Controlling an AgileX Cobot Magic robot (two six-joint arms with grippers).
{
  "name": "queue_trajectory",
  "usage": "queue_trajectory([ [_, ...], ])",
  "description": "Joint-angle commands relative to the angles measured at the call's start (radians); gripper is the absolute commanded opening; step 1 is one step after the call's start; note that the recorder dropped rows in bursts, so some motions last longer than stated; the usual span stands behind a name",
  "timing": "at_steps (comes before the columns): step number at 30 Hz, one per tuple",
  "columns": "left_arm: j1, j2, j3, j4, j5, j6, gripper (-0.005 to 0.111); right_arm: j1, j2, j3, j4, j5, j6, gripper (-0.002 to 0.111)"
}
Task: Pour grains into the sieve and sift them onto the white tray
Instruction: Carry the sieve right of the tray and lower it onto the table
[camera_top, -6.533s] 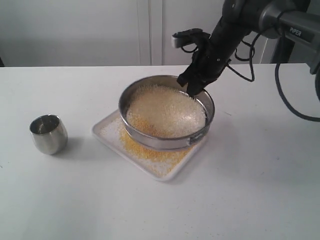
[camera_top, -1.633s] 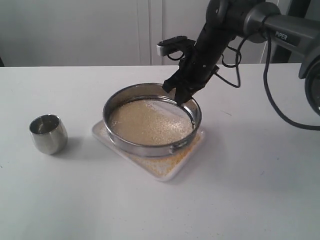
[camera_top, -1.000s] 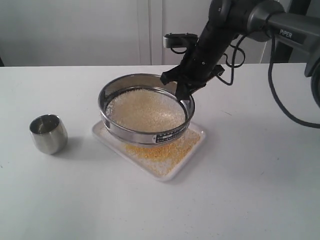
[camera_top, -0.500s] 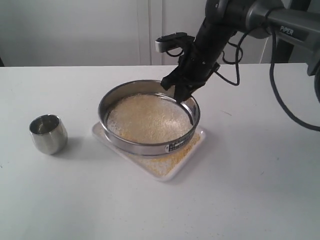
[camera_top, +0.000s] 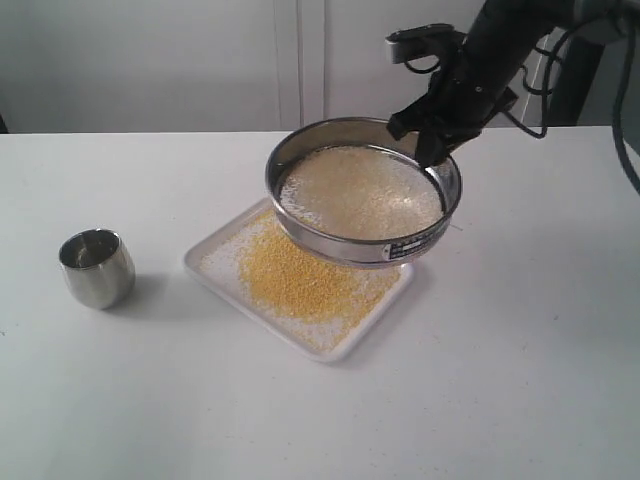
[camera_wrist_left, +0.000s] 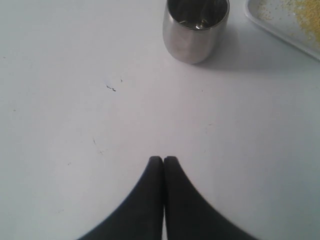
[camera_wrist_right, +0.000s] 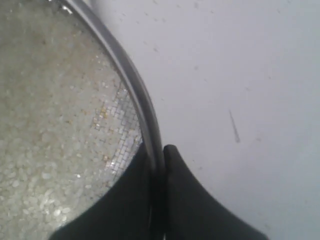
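Note:
The sieve (camera_top: 363, 207) is lifted and tilted, hanging over the far right part of the white tray (camera_top: 215, 274). My right gripper (camera_top: 433, 158) is shut on its far rim, one finger inside the ring and one outside; the rim (camera_wrist_right: 138, 100) runs between the fingers. Pale whitish grains (camera_top: 360, 192) cover the mesh (camera_wrist_right: 50, 125). Fine yellow grains (camera_top: 300, 278) lie heaped on the tray beneath. My left gripper (camera_wrist_left: 163, 159) is shut on nothing, well above bare table, apart from the sieve.
A small steel cup (camera_top: 97, 267) stands on the table left of the tray, also ahead of the left gripper (camera_wrist_left: 195, 27). A corner of the tray (camera_wrist_left: 285, 25) shows beside it. A white wall runs behind the table.
The right gripper has swung the sieve right and up, off the tray's middle, uncovering the yellow heap. The cup and left gripper have not moved.

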Motion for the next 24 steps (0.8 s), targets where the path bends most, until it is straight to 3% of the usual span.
queue_trajectory([
  [1, 0.004, -0.006, 0.004, -0.011, 0.006, -0.005, 0.000, -0.091, -0.018, -0.001, 0.015, 0.023, 0.021, 0.000],
  [12, 0.004, -0.006, 0.004, -0.011, 0.006, -0.005, 0.000, -0.199, -0.015, -0.001, -0.041, -0.088, 0.216, 0.000],
  [24, 0.004, -0.006, 0.004, -0.011, 0.006, -0.005, 0.000, -0.247, 0.092, -0.001, -0.045, -0.119, 0.332, 0.000],
])
